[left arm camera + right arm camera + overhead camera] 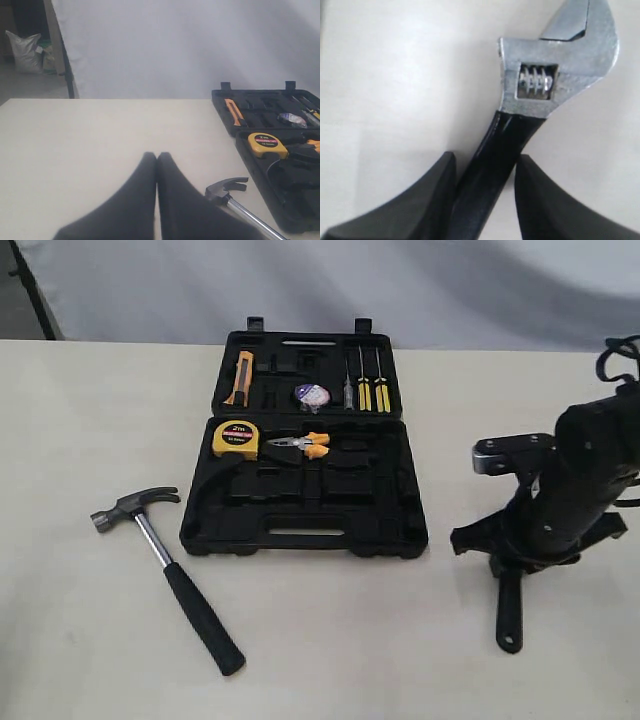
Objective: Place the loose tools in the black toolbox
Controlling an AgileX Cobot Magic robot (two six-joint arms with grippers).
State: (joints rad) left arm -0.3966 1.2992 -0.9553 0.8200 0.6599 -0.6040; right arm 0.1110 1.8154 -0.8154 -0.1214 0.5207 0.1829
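Note:
The black toolbox (300, 530) lies open mid-table, with the purple-white tape roll (311, 394) resting in its far half. To the left of the case, on the table, lies the claw hammer (165, 560). My right gripper (515, 545) is down at the table right of the case. In the right wrist view it (486, 157) stands open astride the black handle of the adjustable wrench (555, 75); one finger touches the handle and a gap shows at the other. My left gripper (157, 156) is shut on nothing, hovering high above the table.
A yellow tape measure (236, 439) and orange-handled pliers (305, 444) sit in the near half of the case. An orange knife (240, 378) and yellow screwdrivers (372, 390) are in the far half. The wrench handle's end (509, 615) sticks out below the right arm.

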